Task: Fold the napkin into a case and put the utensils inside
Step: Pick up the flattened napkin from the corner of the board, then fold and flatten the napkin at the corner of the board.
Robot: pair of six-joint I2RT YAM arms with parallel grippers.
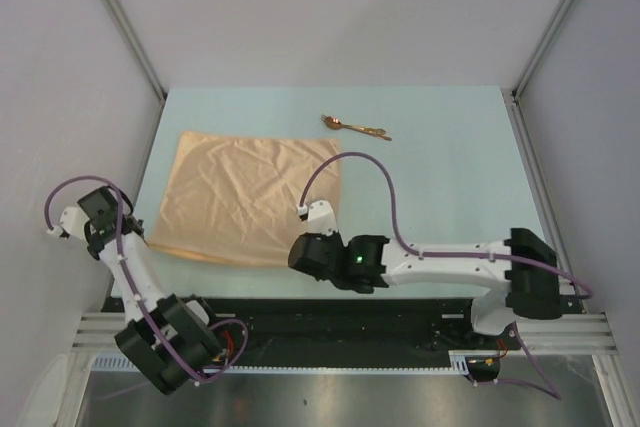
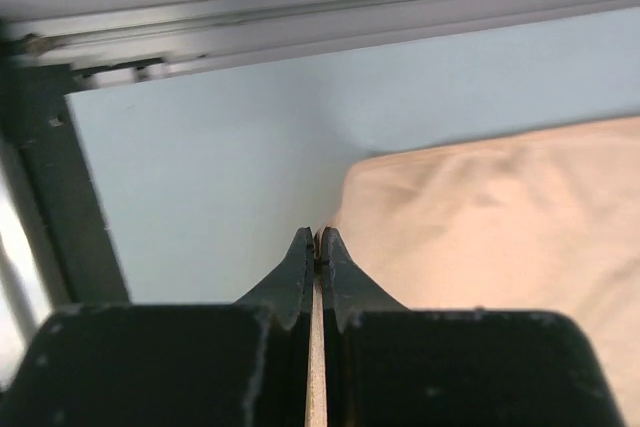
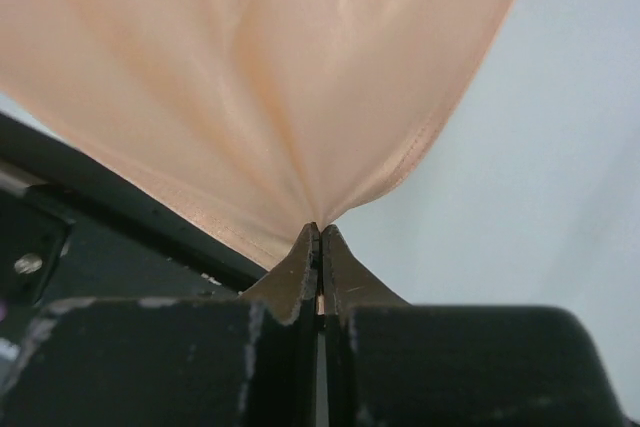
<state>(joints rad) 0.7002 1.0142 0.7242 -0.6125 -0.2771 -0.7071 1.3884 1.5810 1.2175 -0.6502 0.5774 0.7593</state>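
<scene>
Pinching the peach napkin (image 1: 245, 197) by its near corners, both hands are clenched on cloth; left hand (image 2: 316, 239) at the near-left edge, right hand (image 3: 320, 232) at the near-right corner; the napkin is spread, its near edge lifted off the table (image 1: 440, 187); utensils (image 1: 355, 127) rest just beyond its far edge; it looks soft, light and limp, so corners seem the best hold.

napkin (image 1: 245, 197): partly on table (image 1: 450, 162), left of centre | utensils (image 1: 355, 127): behind napkin, to its right, apart
</scene>
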